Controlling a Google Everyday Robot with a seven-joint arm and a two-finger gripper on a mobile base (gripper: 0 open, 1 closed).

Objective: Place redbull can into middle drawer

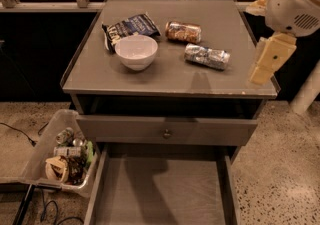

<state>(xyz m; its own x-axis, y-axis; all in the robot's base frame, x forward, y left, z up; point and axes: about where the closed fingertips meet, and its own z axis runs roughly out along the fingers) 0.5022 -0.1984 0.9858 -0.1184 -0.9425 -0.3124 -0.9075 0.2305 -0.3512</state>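
Grey cabinet top (pixel 100 76), crinkled silver-and-blue redbull can (pixel 207 57) on its side near gold-brown can (pixel 183 32), white bowl (pixel 136 51), grey middle drawer (pixel 160 189) open below, cream gripper (pixel 270 59) over right edge, grip cannot be told, speckled floor (pixel 280 169)
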